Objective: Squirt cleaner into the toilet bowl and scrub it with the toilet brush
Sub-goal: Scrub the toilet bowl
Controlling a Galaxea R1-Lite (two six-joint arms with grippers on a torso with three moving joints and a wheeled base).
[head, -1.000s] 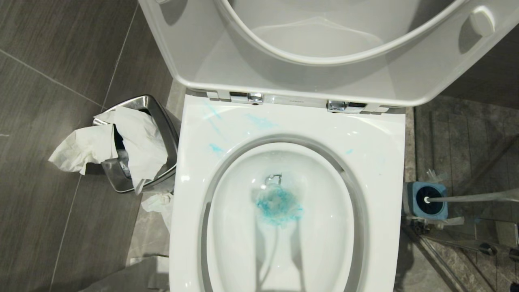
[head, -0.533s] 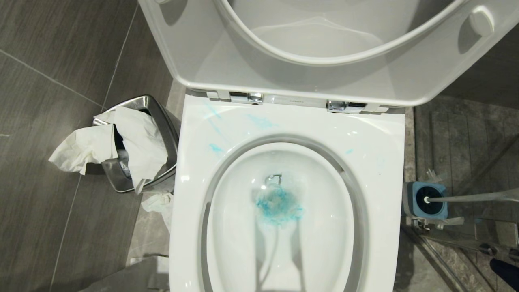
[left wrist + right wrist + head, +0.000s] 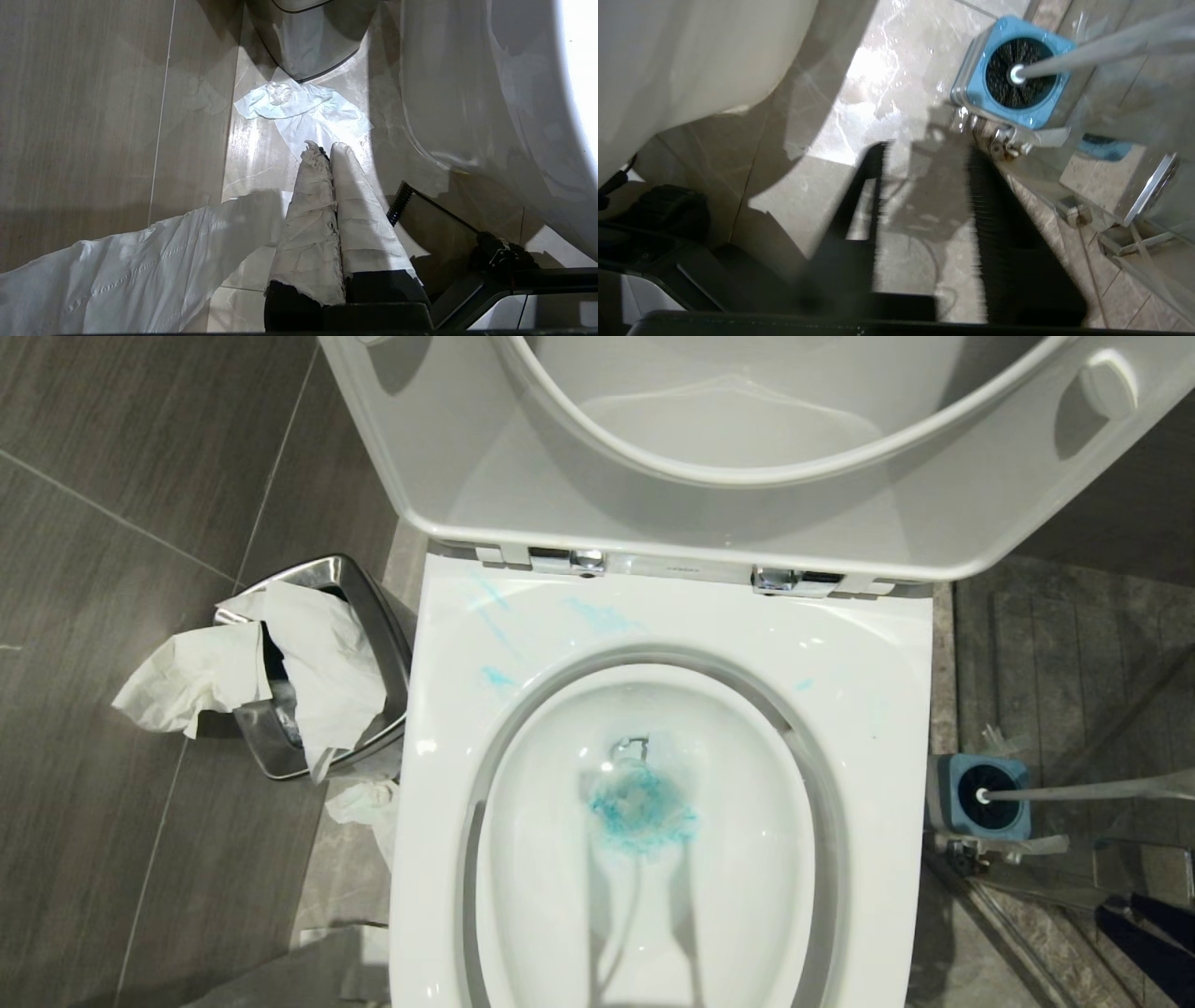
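The toilet bowl (image 3: 878, 709) stands open with seat and lid raised. Turquoise cleaner (image 3: 642, 807) clouds the water, and thin smears (image 3: 498, 678) mark the back left of the rim. The toilet brush (image 3: 1083, 791) stands in its grey-and-blue holder (image 3: 943, 793) on the floor right of the bowl, with its white handle leaning right. My right gripper (image 3: 1144, 919) is at the lower right corner, short of the holder. In the right wrist view it (image 3: 927, 149) is open and empty, the brush head (image 3: 1020, 70) a little beyond it. My left gripper (image 3: 327, 149) is shut, its fingers wrapped in white, low beside the bowl.
A steel waste bin (image 3: 364, 616) stuffed with white paper stands left of the bowl. Tissue (image 3: 299, 107) lies on the floor by it. A glass panel with metal fittings (image 3: 1148, 186) runs close by the holder on the right.
My right gripper has come up into the lower right corner of the head view, toward the brush holder. The bowl, brush and bin have not moved.
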